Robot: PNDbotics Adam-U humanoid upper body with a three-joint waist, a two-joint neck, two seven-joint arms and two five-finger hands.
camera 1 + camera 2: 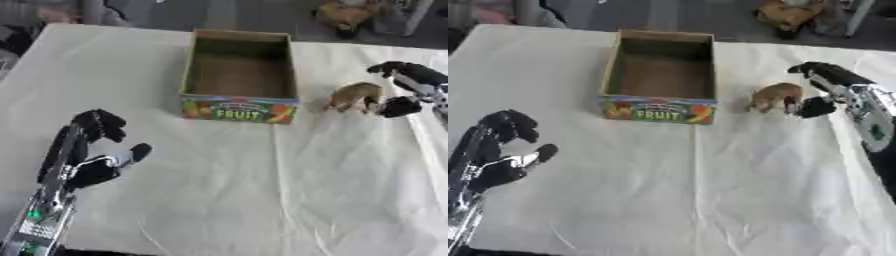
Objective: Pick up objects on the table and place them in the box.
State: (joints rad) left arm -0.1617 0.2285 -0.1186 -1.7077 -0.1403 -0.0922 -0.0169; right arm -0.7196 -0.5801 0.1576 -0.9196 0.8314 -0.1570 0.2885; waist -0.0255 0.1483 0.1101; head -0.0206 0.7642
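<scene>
A small brown animal figure (pixel 354 96) stands on the white cloth just right of the cardboard box (pixel 238 107). The box is open at the top, shows nothing inside, and has "FRUIT" printed on its front. My right hand (pixel 826 87) comes in from the right edge, fingers spread above and behind the figure, thumb (pixel 814 107) close to its right side. It is open, with nothing held. My left hand (pixel 87 150) rests at the lower left, fingers relaxed and holding nothing, far from the box.
A white cloth (pixel 262 200) covers the table, wrinkled in the middle and lower right. Beyond the far edge there is a brown toy (pixel 346 15) on the floor and pale furniture legs (pixel 411 17).
</scene>
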